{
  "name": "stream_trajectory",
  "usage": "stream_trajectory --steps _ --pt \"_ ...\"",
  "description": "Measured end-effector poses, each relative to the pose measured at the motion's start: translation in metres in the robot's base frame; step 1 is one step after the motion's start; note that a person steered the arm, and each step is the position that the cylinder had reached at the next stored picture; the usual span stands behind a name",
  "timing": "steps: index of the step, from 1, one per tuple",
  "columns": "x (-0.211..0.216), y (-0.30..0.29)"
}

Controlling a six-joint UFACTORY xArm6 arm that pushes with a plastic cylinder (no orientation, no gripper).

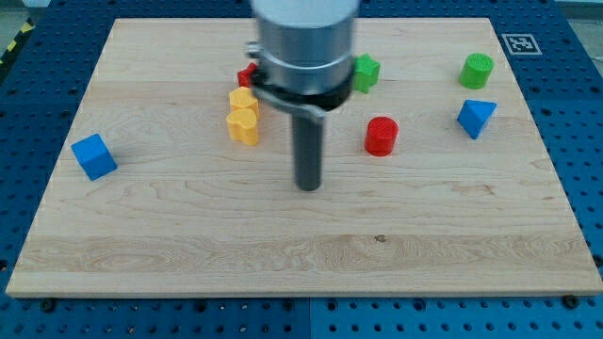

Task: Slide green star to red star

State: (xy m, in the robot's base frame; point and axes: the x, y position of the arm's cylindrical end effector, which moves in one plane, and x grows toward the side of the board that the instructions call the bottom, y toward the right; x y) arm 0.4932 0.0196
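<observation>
Your green star (366, 72) sits far on the surface (188, 254), right of the arm body that half hides the red star (246, 76) at left; there's no gripper, and my tip (308, 186) rests nearer, touching nothing.
</observation>
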Motion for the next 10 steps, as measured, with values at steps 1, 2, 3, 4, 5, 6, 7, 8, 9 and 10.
stream_trajectory --steps 1,2,3,4,5,6,7,8,9,10 --pt "-0.044 0.007" --pt "-0.090 0.007" --pt "-0.131 0.037" --pt "-0.174 0.075" --pt "-0.220 0.086" --pt "-0.225 0.122" --pt "-0.209 0.174" --pt "-0.225 0.218" --pt "-0.278 0.211" --pt "-0.301 0.153"
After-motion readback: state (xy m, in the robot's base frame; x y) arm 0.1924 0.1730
